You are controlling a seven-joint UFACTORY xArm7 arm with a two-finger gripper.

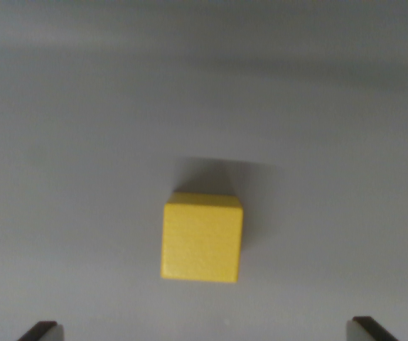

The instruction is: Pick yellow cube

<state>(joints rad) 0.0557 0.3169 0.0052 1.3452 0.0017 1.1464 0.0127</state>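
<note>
A: What's nearest the camera?

B: The claw (pixel 204 334). Only its two dark fingertips (pixel 42 330) peek in, one at about seven o'clock and the other at about five o'clock along the bottom edge. They stand spread wide, well apart from each other, pinching nothing.

A: Any boxes, bowls or trays with something in them?

B: None that I can see. Only one loose thing lies out there.

A: And the cube?

B: The yellow cube (pixel 202 238) sits just past the fingertips, a touch below the middle of the wrist view, toward six o'clock from centre. It rests on the counter (pixel 62 142), in line with the gap between the fingertips but not touching either one.

A: How does it look?

B: Plain, solid yellow, with straight edges. The broad top face is in view, and a thin strip of its far side shows at twelve o'clock. The picture is a little soft, so I cannot tell any finer surface detail.

A: Farther out?

B: A dark shadow (pixel 222 174) falls behind the cube toward twelve and one o'clock. Beyond that, bare grey counter.
</note>
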